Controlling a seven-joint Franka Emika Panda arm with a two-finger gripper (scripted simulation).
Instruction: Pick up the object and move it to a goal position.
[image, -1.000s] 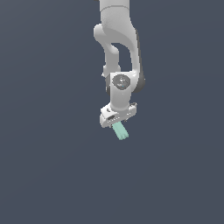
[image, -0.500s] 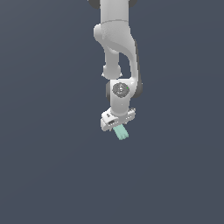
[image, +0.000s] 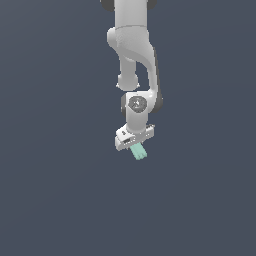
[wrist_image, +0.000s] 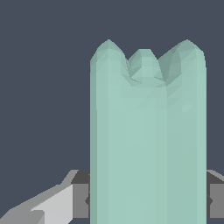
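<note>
Grasping: the arm (image: 131, 45) hangs from above with the bar (image: 139, 152) held under its gripper (image: 134, 141); judged to be the grasp step, before any lift toward a goal that neither view shows.

Bar, location: still lying flat where it was, pinched at its rear part, its free end pointing to the front and slightly toward the exterior view's right.

Bar, form: pale mint green, elongated, narrower than the white gripper; in the wrist view its far end (wrist_image: 146, 65) ends in rounded lobes parted by grooves.

Jaws, state: closed onto the bar. In the wrist view the dark pads (wrist_image: 81, 200) sit against both long sides, with no gap visible.

Jaws, opening: narrow, set by the width of the bar.

Technique, grip: hold the closing force constant; a short pinch on a long bar is likely to let it pivot.

Technique, motion: travel smoothly, with no abrupt wrist turns, so the bar does not swing or slide.

Technique, release: part the jaws only once the bar rests at the goal.

Surroundings: plain dark blue-grey background.
</note>
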